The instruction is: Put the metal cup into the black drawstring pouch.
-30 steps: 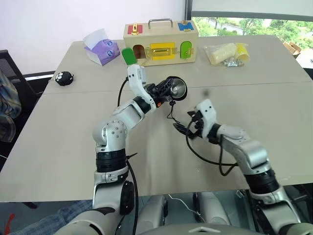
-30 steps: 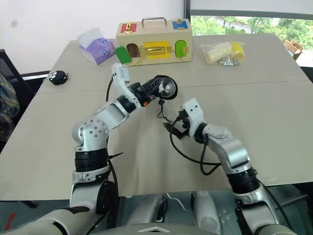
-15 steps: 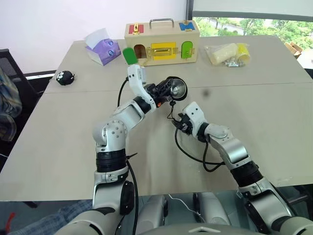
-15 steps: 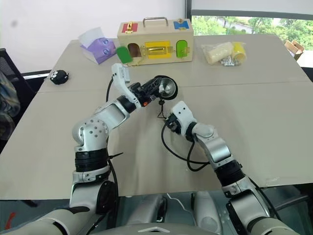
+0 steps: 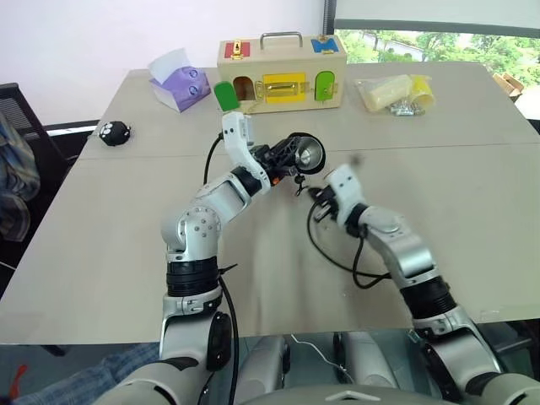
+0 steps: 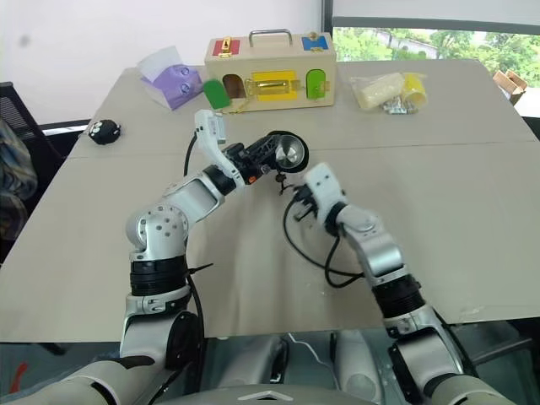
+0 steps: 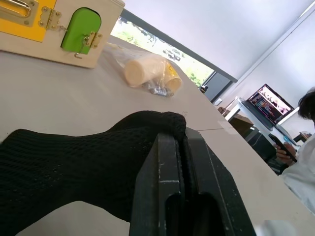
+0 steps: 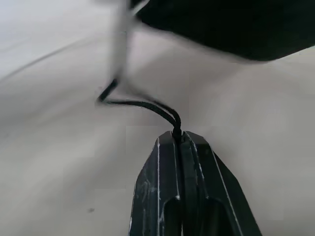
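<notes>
The left claw [image 7: 183,147] is pinched fully together on the black mesh fabric of the black drawstring pouch [image 7: 74,167], holding it raised above the worktop [image 5: 472,194]; the metal cup [image 5: 309,154] sits inside the pouch's mouth, its shiny inside facing the camera, near the middle of the worktop. The right claw [image 8: 179,139], just at 5 o'clock of the pouch, is clamped tight on the thin black cord [image 8: 142,104], which runs from its tips up toward the pouch. Farther out, at 12 o'clock, a wooden latch box [image 5: 281,74] with red, yellow, green and blue panels stands at the far edge; a purple tissue pack [image 5: 179,84] lies at 11 o'clock; a clear bag of yellow items [image 5: 395,93] at 1 o'clock; a small round black toy [image 5: 111,132] at 9 o'clock.
</notes>
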`<state>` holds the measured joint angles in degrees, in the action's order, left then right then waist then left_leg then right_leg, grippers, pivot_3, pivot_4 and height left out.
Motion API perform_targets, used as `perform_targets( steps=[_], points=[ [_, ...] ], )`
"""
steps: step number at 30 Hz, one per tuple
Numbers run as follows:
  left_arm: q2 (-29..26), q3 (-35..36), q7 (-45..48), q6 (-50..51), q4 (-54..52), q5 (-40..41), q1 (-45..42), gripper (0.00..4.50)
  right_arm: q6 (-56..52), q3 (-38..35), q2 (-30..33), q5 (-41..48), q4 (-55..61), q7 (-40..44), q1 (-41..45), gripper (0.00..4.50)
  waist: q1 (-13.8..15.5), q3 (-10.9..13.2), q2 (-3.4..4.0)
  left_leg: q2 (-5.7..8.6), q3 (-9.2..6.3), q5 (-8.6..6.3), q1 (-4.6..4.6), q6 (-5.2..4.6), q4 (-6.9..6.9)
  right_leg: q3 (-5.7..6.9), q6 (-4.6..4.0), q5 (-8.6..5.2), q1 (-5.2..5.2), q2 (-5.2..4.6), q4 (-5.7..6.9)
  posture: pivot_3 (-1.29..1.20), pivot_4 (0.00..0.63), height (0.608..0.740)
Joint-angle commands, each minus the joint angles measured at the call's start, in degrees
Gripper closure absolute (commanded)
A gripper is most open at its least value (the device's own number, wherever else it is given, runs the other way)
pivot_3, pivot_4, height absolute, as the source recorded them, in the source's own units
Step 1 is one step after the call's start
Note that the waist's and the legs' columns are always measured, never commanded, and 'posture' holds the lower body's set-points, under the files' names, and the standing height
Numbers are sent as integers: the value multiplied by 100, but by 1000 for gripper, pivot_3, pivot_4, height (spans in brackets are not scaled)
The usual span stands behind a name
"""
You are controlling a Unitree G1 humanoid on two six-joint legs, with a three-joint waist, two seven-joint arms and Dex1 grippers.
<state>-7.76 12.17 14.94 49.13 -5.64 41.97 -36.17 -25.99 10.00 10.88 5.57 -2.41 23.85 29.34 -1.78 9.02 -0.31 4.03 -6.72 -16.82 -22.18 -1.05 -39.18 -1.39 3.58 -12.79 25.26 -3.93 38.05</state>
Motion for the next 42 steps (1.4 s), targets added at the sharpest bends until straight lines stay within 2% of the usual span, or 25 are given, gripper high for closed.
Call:
perform_targets(
  steps=[1, 6, 9, 13, 14, 15, 17, 18, 21, 34, 42],
  points=[
    [60, -73, -5, -229, -176, -43, 65, 4500, 813, -1143, 333, 90, 585, -530, 272, 4419, 20, 0, 0, 1, 0, 0, 0, 0, 2, 0, 0, 0, 1, 0, -1, 0, 150, 710],
    [178, -115, -43, -648, -51, -269, 2, 4500, 727, -1850, 453, 885, 1153, -426, 1001, 4419, -39, 1, 1, -3, 6, 0, -6, 0, 2, -6, 0, 0, 8, -2, 1, 0, 150, 710],
    [182, -193, 42, -775, 15, -320, -44, 4500, 551, -1839, 513, 1083, 1342, -415, 1342, 4419, -57, 1, 1, -13, 10, 0, -5, 0, 4, -9, -1, 0, 12, 1, 6, 0, 150, 710],
    [201, -186, 501, -956, -97, 3, -17, 4500, 387, -1781, 379, 1297, 1508, -574, 1748, 4419, -41, 1, 1, -8, 11, 0, -7, 0, 2, -8, -1, 0, 10, -5, 4, 0, 150, 710],
    [174, -223, 679, -1026, -218, 58, -6, 3908, 363, -1738, 354, 1355, 1559, -553, 1815, 4500, -42, 1, 1, -6, 11, 0, -10, -1, 1, -9, -1, 1, 12, -6, 3, 0, 150, 710],
    [113, -324, 838, -1167, -314, -35, 2, 3634, 336, -1707, 349, 1404, 1583, -525, 1847, 4500, -43, 1, 1, -6, 13, 0, -14, -1, 0, -11, -1, 1, 16, -7, 4, 0, 150, 710],
    [-90, -668, 1243, -1584, -469, -432, 39, 2475, 330, -1662, 374, 1417, 1543, -492, 1888, 4500, -45, 1, 1, -7, 6, 0, -36, 0, -2, -4, -2, 1, 40, -6, 7, 0, 150, 710],
    [-131, -757, 1437, -1716, -528, -463, 50, 2325, 337, -1647, 384, 1429, 1523, -461, 1903, 4500, -43, 0, 1, -8, 5, 0, -36, 0, -2, -3, -2, 1, 40, -5, 7, 0, 150, 710],
    [-143, -831, 1738, -2005, -598, -431, 7, 2325, 299, -1589, 361, 1522, 1514, -378, 1969, 4500, -35, 0, 1, -7, 4, 0, -40, 0, -2, -1, -2, 1, 39, -8, 3, 0, 150, 710],
    [-339, -1398, 2345, -3308, 385, -1613, -473, 2325, -44, -1273, 166, 1886, 1962, -262, 2033, 4500, -44, 0, 2, -5, 3, 0, -41, -1, -3, 0, -2, 1, 40, -8, 4, 0, 150, 710],
    [-136, -1401, 2483, -3701, 983, -1785, -872, 2325, -248, -1188, 111, 2146, 2133, -197, 2046, 4500, -49, 0, 2, -5, -1, 0, -41, -1, -3, 2, -2, 1, 40, -8, 4, 0, 150, 710]
  ],
)
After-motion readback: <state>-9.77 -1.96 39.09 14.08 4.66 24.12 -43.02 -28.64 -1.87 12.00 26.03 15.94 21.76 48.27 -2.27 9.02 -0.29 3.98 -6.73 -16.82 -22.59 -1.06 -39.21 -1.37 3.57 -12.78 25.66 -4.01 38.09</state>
